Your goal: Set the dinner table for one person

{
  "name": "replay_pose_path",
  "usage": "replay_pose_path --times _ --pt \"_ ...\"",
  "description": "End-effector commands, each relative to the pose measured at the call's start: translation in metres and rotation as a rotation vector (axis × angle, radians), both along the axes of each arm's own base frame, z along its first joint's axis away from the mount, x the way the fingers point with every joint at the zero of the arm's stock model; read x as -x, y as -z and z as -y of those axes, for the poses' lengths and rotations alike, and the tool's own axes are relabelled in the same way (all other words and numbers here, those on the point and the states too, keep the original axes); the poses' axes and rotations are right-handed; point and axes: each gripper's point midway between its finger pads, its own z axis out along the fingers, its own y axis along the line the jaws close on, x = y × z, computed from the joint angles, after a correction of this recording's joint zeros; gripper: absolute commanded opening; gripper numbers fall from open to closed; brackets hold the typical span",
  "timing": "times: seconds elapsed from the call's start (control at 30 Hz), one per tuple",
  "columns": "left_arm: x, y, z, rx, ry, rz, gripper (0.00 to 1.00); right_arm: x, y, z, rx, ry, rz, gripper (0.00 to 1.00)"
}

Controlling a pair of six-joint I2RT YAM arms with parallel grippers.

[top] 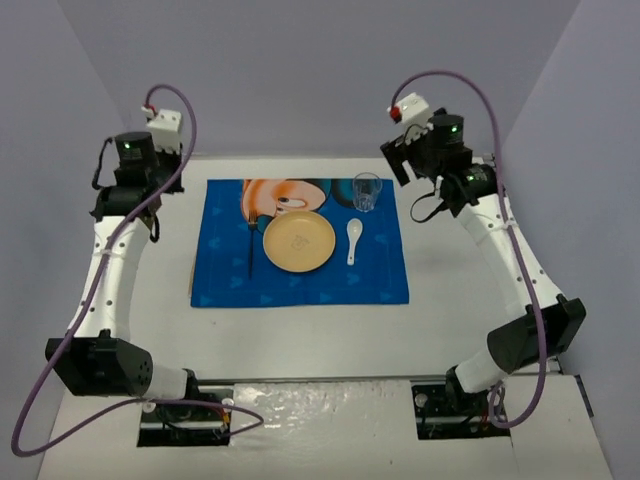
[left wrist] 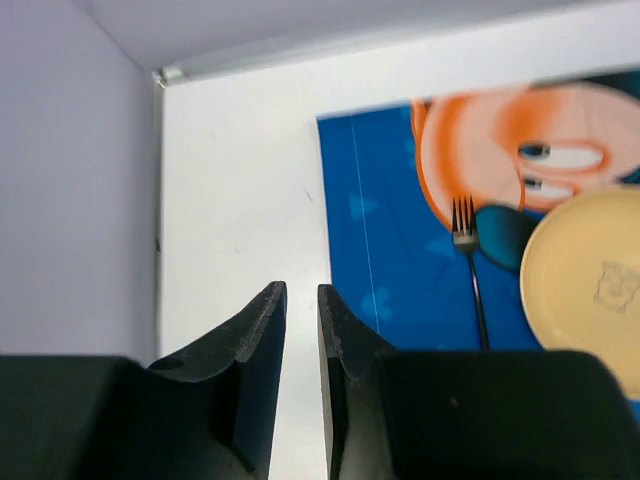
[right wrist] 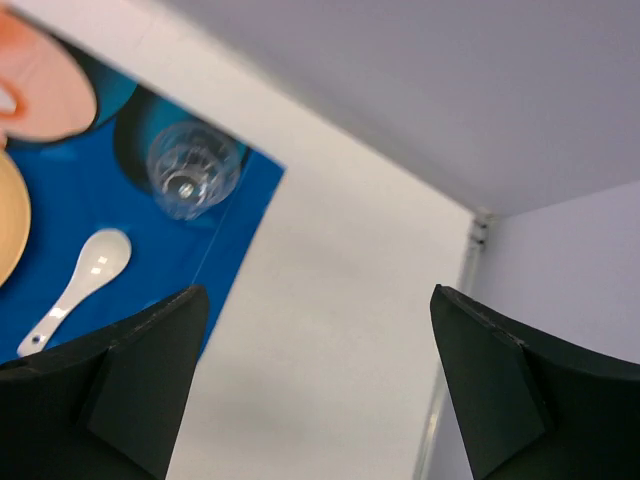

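Note:
The dinner table (top: 300,340) is a wide white top with a blue cartoon placemat (top: 300,285) in its middle. A yellow plate (top: 299,243) lies on the mat, with a dark fork (top: 250,245) to its left and a white spoon (top: 354,240) to its right. A clear glass (top: 367,192) stands at the mat's far right corner. My left gripper (left wrist: 301,287) hangs over bare table left of the mat, with a narrow gap between its fingers and nothing in it. My right gripper (right wrist: 318,290) is wide open and empty over bare table right of the glass (right wrist: 190,170).
Grey walls enclose the table on the far side, left and right. In the left wrist view the fork (left wrist: 468,262) and plate (left wrist: 585,280) lie to the right of my fingers. The spoon (right wrist: 80,285) shows at the right wrist view's left edge.

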Motion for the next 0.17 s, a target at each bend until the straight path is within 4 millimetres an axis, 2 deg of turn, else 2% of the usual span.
replay_pose_path --times 0.0,0.03,0.13 --pt "0.010 -0.060 -0.021 0.051 -0.088 0.183 0.37 0.003 -0.038 0.032 -0.074 0.196 0.183 1.00" --pt "0.011 -0.058 -0.018 0.060 -0.069 0.178 0.49 0.003 -0.029 0.036 -0.062 0.216 0.172 1.00" --pt "0.013 -0.050 -0.022 0.070 -0.080 0.170 0.58 0.006 -0.026 0.050 -0.116 0.278 0.197 1.00"
